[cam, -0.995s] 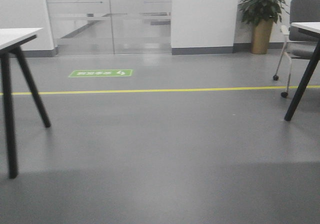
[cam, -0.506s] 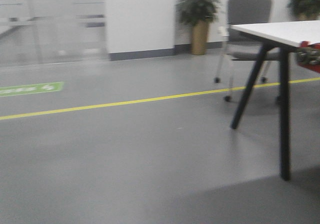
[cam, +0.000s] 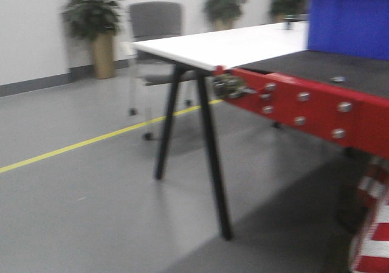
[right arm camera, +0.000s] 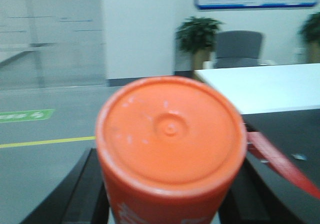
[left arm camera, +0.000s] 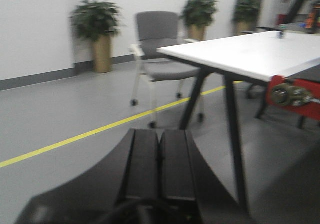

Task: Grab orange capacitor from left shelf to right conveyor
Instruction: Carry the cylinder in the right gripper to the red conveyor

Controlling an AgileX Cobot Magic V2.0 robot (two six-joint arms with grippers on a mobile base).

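Capacitor [right arm camera: 170, 144] is airborne, not yet delivered: the left gripper [left arm camera: 160, 134] is pressed shut on nothing, probably just kept clear; the right gripper [right arm camera: 167, 204] clamps the capacitor by its sides, flat end toward the camera, a firm carry hold for reaching the conveyor [cam: 304, 66] close at right.

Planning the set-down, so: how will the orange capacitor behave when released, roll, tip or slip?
The capacitor looks rigid, with a smooth flat cap, so probably slightly slippery between the fingers. Being a cylinder, it would likely roll if laid sideways; stood on its flat end on the belt it should stay.
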